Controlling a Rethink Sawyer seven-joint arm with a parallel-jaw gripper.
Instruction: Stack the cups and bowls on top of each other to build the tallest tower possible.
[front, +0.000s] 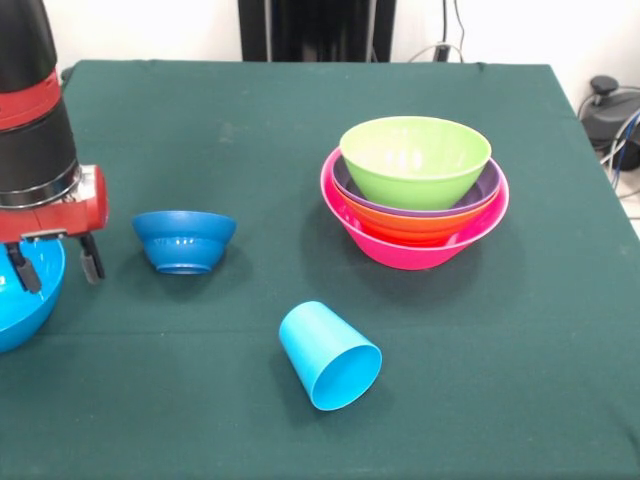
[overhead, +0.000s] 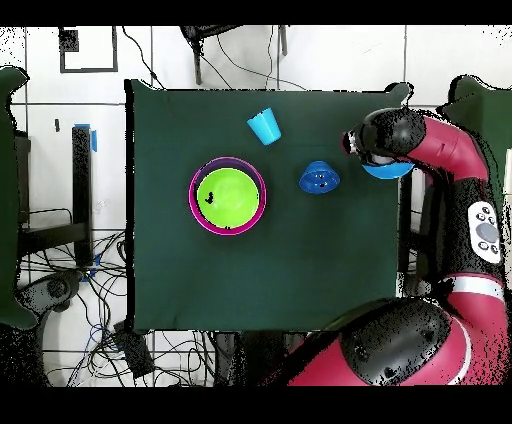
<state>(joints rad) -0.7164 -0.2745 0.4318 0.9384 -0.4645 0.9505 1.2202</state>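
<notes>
My gripper (front: 57, 265) is open at the far left of the front view. One finger is inside the sky blue bowl (front: 25, 305) and the other is outside its rim. The bowl is cut off by the picture's left edge. It shows under the arm in the overhead view (overhead: 388, 171), with the gripper (overhead: 372, 150) above it. A small dark blue bowl (front: 185, 240) (overhead: 319, 178) stands just beside it. The sky blue cup (front: 330, 355) (overhead: 264, 127) lies on its side. The tower (front: 415, 190) (overhead: 228, 195) is lime green, purple and orange bowls nested in the pink one. The yellow-green cup and small orange bowl are out of view.
Everything stands on a dark green tablecloth (front: 200, 120). The sky blue bowl is close to the table's side edge (overhead: 398, 200). Cables and equipment lie on the floor beyond the table's edges.
</notes>
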